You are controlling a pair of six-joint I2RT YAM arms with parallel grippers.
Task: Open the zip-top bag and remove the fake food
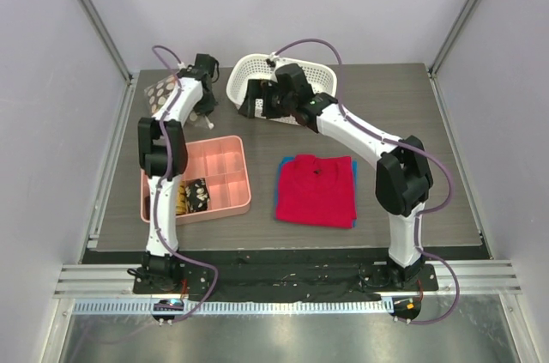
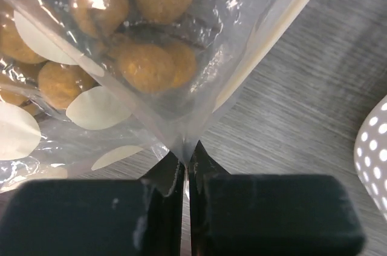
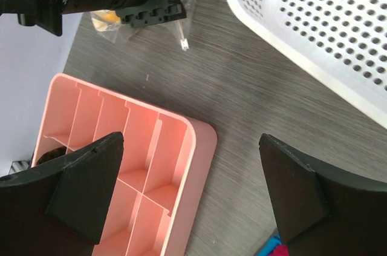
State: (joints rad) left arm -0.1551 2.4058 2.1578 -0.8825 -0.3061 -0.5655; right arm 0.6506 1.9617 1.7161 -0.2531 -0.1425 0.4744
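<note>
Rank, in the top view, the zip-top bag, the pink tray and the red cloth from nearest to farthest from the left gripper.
1. zip-top bag: its corner is pinched in the shut left gripper, at the far left.
2. pink tray: just toward the arm bases, on the left side.
3. red cloth: right of the tray, mid-table.

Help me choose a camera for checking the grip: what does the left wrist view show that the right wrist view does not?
Only left wrist: the left gripper shut on a corner of the bag, with tan food inside the clear plastic.
Only right wrist: the tray, and the right gripper wide open and holding nothing.
Both: the bag, the basket and the table.
</note>
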